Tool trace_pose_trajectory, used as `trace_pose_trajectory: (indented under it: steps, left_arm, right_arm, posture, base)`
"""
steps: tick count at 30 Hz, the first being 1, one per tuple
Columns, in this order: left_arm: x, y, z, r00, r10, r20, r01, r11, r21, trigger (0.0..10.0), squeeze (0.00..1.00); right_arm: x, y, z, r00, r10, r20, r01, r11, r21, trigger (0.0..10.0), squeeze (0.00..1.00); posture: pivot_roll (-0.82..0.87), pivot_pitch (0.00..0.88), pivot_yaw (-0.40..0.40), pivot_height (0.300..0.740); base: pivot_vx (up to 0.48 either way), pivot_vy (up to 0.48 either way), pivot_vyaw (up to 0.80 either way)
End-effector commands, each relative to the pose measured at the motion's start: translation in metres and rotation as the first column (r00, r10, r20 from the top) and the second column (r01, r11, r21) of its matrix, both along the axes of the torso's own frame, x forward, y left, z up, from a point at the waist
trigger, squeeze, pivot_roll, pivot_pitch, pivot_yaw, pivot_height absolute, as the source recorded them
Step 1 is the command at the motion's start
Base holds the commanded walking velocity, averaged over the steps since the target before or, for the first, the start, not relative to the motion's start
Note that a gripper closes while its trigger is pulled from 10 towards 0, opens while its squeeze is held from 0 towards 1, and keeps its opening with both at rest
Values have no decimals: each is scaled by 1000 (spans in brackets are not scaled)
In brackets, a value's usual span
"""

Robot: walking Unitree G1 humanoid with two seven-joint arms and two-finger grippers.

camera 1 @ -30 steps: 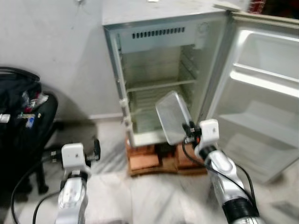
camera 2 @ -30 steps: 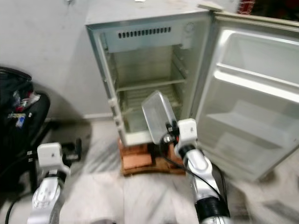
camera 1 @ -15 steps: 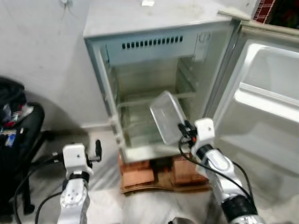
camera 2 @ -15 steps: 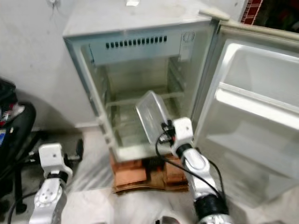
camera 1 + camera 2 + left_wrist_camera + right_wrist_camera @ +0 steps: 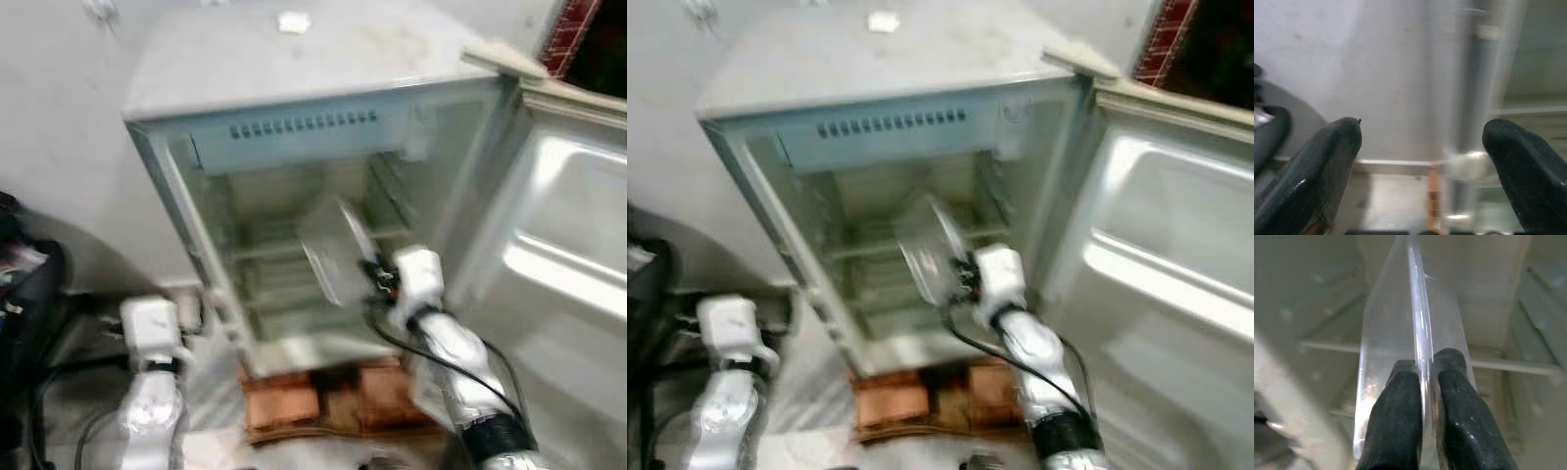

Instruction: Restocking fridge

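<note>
Right wrist view: right gripper (image 5: 1422, 382) pinched tight on the rim of a clear plastic container (image 5: 1415, 357), held edge-on inside the open fridge (image 5: 294, 127), in front of a wire shelf (image 5: 284, 250). Left gripper (image 5: 1422, 147) spread wide, holding nothing, low beside the fridge's left wall. No legible writing; heavy blur. Compared with a second ago, closer to the fridge, container carried from its lower edge into the cavity.

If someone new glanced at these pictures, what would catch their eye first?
Most striking is the small fridge, its door swung wide on the robot's right. In front of its shelves, the right gripper pinches the rim of a clear plastic container. The left gripper hangs open, low near the fridge's left edge.
</note>
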State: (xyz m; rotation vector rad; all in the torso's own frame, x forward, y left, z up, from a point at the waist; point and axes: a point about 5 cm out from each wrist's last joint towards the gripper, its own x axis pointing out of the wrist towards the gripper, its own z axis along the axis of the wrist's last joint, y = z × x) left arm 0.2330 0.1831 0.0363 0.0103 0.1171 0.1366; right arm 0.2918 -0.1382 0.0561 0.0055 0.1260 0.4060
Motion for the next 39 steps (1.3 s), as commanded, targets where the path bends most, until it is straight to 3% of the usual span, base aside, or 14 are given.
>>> trace_pose_trajectory:
  steps: [1,8,23,39]
  left_arm:
    - [-4,15,-1,999,41,-11,-41,999,34,10000,0]
    - [-7,15,-4,998,59,-29,-59,998,18,10000,0]
    - [-6,16,-3,999,48,-25,-47,999,26,10000,0]
    - [-4,13,-1,1000,24,-13,-24,999,24,10000,0]
  right_arm:
    - [2,16,7,998,48,30,-49,998,28,10000,0]
    - [1,18,4,998,67,18,-67,998,19,10000,0]
    - [2,15,2,999,39,11,-39,999,12,10000,0]
    - [7,2,0,996,-84,7,84,995,-47,10000,0]
  posture:
    - [-8,27,23,740]
    - [-4,29,22,740]
    - [-7,30,25,740]
    - [-13,35,27,740]
  base:
    - [0,0,781]
    - [0,0,681]
    - [0,388,0]
    - [15,0,0]
